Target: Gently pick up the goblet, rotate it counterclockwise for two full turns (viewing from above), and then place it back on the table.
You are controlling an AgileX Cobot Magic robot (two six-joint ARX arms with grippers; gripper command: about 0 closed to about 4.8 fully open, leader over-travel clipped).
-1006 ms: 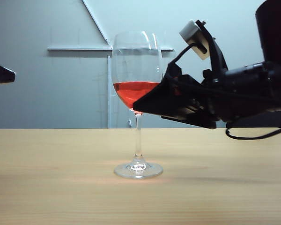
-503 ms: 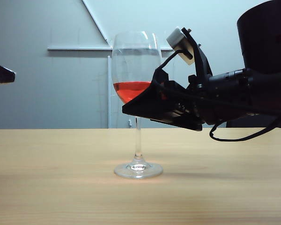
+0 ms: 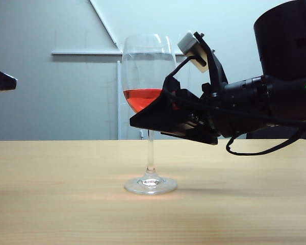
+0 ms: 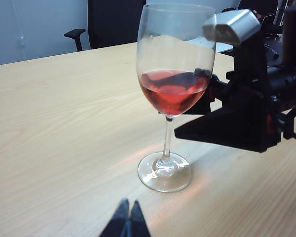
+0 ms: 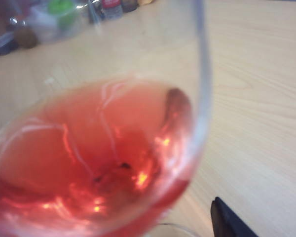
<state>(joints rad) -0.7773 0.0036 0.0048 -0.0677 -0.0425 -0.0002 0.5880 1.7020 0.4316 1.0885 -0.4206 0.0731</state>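
The goblet is a tall clear glass with red liquid, standing upright on the beige table. Its round foot rests flat on the wood. My right gripper reaches in from the right, level with the bottom of the bowl, and is open, with the bowl between its fingers. In the right wrist view the bowl fills the picture and one black finger shows beside it; the other is hidden. In the left wrist view the goblet stands ahead of my shut left gripper, which holds nothing. The left gripper stays at the far left.
A black cable loops under the right arm just above the table. Blurred bottles and small items stand at the table's far side. An office chair stands beyond the table edge.
My right gripper has moved left toward the goblet, and its fingers now lie on either side of the bowl's lower part. The goblet and the left gripper have not moved.
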